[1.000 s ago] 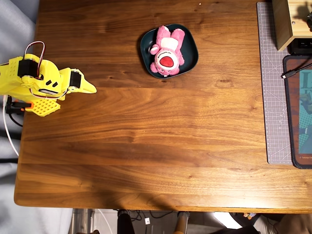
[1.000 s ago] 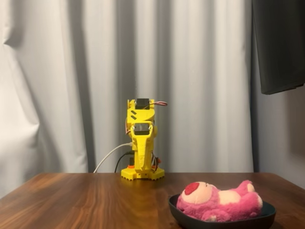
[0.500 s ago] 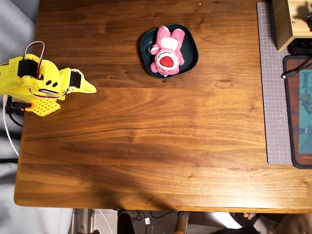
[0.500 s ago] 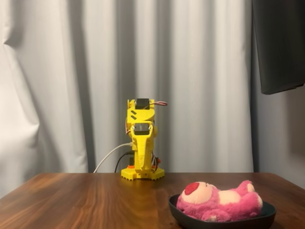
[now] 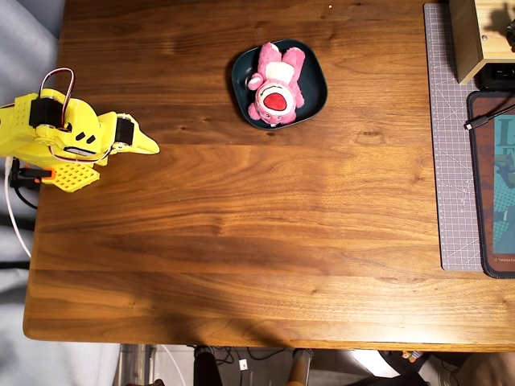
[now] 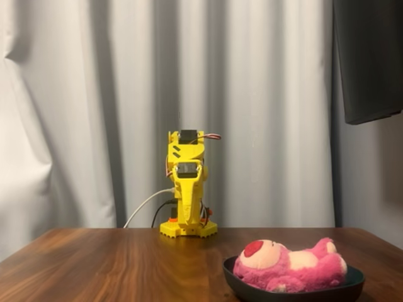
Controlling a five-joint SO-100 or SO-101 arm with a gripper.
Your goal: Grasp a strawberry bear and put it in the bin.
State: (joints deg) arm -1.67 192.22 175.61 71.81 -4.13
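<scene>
Overhead view: bright, even light, sharp, w/ soft glare on the table (image 5: 241, 241). Fixed view dimmer, warm-toned, slightly soft; curtain (image 6: 94, 94) folds shadowed, no edge distortion.

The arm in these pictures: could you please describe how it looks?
The arm is bright yellow plastic with black motor blocks, orange accents at its base, a perforated yellow base plate, red-and-white wiring looping at the top and a white cable trailing off. Its tool tapers to a yellow point.

In the overhead view the strawberry bear (image 5: 276, 84) lies inside the bin (image 5: 315, 103) at upper centre of the table (image 5: 241, 241) — the arm's gripper (image 5: 145, 145) sits well apart at far left — with a cutting mat (image 5: 451, 161) along the right edge.
</scene>
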